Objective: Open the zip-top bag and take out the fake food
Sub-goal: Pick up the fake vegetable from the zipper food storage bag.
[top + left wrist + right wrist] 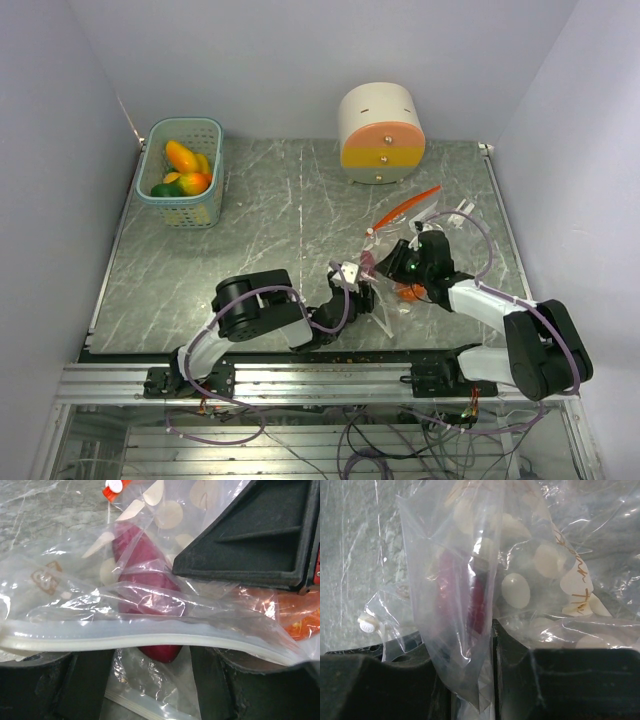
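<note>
The clear zip-top plastic bag (428, 222) lies between both arms. The right gripper (471, 675) is closing on a fold of its film, and the left gripper (152, 682) has its fingers apart beneath the bag's white zip rim (150, 640). Inside, a dark-red oblong plastic vegetable (142, 570) points lengthwise toward the left gap.

One zip-top bag (75, 630) holding two fake food pieces (142, 565), one basket (190, 212) of about four fruits (181, 156), one round container (380, 135).
</note>
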Motion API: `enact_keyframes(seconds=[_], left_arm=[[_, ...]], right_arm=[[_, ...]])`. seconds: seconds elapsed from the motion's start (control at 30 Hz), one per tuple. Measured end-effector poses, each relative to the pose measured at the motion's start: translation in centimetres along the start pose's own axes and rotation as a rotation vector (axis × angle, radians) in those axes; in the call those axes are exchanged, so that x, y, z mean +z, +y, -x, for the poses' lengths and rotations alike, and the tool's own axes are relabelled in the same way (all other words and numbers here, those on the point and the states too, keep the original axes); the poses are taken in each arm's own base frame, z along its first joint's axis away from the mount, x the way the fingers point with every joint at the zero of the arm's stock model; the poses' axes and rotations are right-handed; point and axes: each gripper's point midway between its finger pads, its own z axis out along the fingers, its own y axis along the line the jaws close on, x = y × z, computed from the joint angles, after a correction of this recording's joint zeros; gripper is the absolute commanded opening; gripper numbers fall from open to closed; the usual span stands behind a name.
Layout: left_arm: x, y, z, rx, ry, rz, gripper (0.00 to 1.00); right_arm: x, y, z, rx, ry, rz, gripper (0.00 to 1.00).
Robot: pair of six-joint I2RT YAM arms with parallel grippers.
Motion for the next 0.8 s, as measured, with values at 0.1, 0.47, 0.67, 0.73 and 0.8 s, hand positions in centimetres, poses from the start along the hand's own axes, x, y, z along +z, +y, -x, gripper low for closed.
enact_keyframes(seconds=[0.1, 0.47, 0.67, 0.73, 0.8], left_arm=[[0.4, -0.3, -0.1, 0.011, -0.005, 0.004, 0.66], [0.4, 0.1, -0.1, 0.044, 0.003, 0.024, 0.33], [-2.4, 1.6, 0.2, 0.032, 0.04, 0.018, 0.26], [-3.6, 2.2, 0.3, 0.031, 0.058, 0.016, 0.25], [-4.6, 2.5, 0.6, 0.028, 0.074, 0.013, 0.24]], right_arm=[[0.1, 0.1, -0.2, 0.002, -0.002, 0.004, 0.27], [0.2, 0.1, -0.5, 0.004, -0.002, 0.003, 0.24], [0.3, -0.2, -0.6, 0.003, 0.002, -0.018, 0.18], [0.4, -0.3, -0.5, 0.004, 0.002, -0.027, 0.17], [0.6, -0.4, -0.3, 0.005, 0.0, -0.038, 0.16]])
